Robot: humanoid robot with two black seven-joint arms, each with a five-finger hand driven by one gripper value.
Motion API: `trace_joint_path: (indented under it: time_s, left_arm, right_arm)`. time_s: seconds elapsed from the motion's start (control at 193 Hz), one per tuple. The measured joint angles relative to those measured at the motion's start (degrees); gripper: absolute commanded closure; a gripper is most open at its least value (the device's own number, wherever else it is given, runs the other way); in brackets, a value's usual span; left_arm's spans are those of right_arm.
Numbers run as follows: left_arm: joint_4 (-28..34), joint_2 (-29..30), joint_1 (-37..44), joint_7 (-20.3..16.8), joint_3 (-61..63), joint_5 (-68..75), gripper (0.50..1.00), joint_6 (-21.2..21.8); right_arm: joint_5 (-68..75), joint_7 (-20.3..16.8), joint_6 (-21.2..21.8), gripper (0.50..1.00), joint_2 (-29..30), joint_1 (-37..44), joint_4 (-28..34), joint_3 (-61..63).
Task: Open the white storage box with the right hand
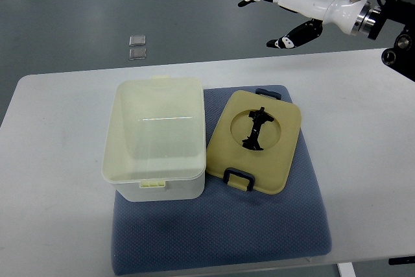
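One right hand spread above table, lid beside white box

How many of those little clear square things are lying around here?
2. Both small clear squares lie on the grey floor beyond the table's far edge, left of centre: one farther away, the other just nearer, side by side and nearly touching. Others could be hidden under the table.

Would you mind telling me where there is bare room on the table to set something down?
Free: the table left of the box, its right end beyond the mat, and the mat's front strip. Crowded: the middle, where the lid lies beside the box. The right hand hovers off the far edge.
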Motion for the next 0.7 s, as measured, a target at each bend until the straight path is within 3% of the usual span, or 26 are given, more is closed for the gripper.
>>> trace_joint_path:
  time_s: [0.083,0.197,0.399,0.461,0.699]
  left_arm:
    - [0.0,0.0,0.0,0.0,0.0,0.0,0.5,0.0]
    - [0.0,0.0,0.0,0.0,0.0,0.0,0.5,0.0]
    - [0.0,0.0,0.0,0.0,0.0,0.0,0.5,0.0]
    - [0.0,0.0,0.0,0.0,0.0,0.0,0.5,0.0]
    - [0.0,0.0,0.0,0.0,0.0,0.0,0.5,0.0]
  right_arm:
    - [7.72,0.0,3.26,0.66,1.65,-2.82,-0.03,5.08]
    - [20.39,-0.69,4.33,0.658,3.02,-5.84,-0.04,8.84]
    - [43.07,-13.37,3.94,0.638,4.88,-8.98,-0.04,9.93]
    - [48.63,-16.93,3.77,0.607,5.31,-9.8,-0.05,9.94]
    - [55.06,-21.36,3.56,0.57,7.83,-12.69,-1.53,9.91]
